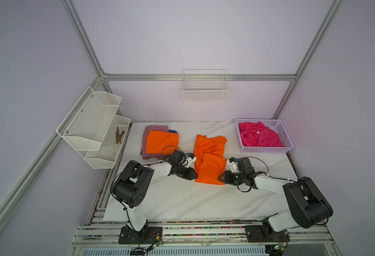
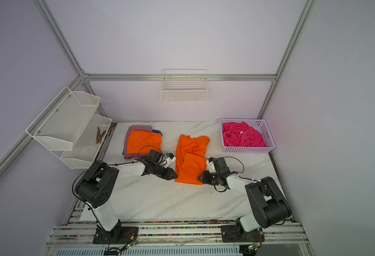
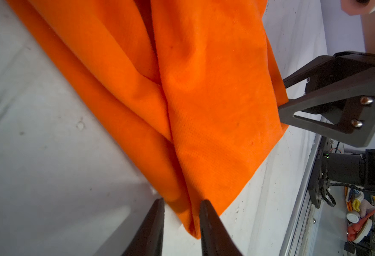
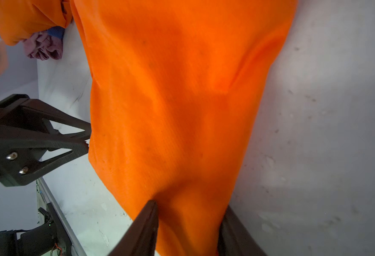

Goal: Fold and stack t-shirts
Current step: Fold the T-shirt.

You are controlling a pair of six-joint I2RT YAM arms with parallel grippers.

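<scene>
A: Where's the tee?
B: Orange tee [image 1: 208,159] lies mid table [image 1: 182,199].
A: Grippers?
B: My R gripper [image 4: 188,208] is part open, straddling its near-right edge; L gripper [image 3: 182,204] jaws slightly apart, straddling near-left edge.

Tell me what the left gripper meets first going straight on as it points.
The middle orange t-shirt: its corner sits between the left gripper's fingertips, probably touching. The right gripper lies beyond the cloth.
</scene>
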